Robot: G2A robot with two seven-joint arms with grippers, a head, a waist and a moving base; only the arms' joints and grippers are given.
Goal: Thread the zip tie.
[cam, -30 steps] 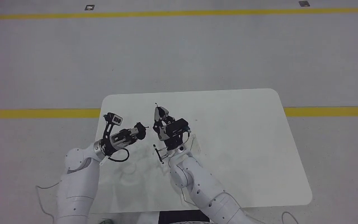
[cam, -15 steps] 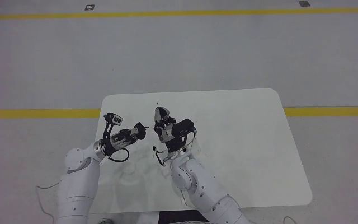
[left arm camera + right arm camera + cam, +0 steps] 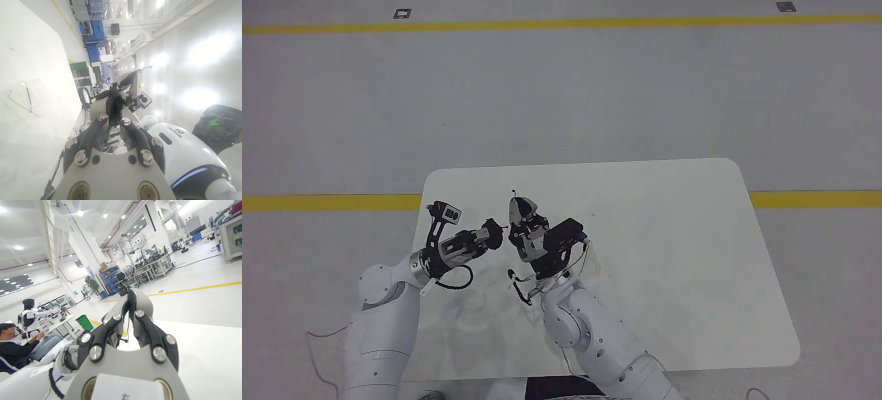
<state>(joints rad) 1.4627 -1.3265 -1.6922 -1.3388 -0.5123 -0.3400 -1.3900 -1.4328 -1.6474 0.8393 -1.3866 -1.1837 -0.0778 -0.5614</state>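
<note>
Closing in over the last second, the right gripper (image 3: 515, 206) now sits just beside the left gripper (image 3: 499, 232), above the table (image 3: 672, 230). Its fingers are pressed together on the zip tie (image 3: 129, 321), a thin black strand hanging straight between them. The left gripper's fingers are closed too.

Left hand (image 3: 113, 94) pinched shut, pointing across at my right hand (image 3: 129, 293). It's pinched shut too, tips aimed away from me. Both forearms raised, hands nearly touching.
</note>
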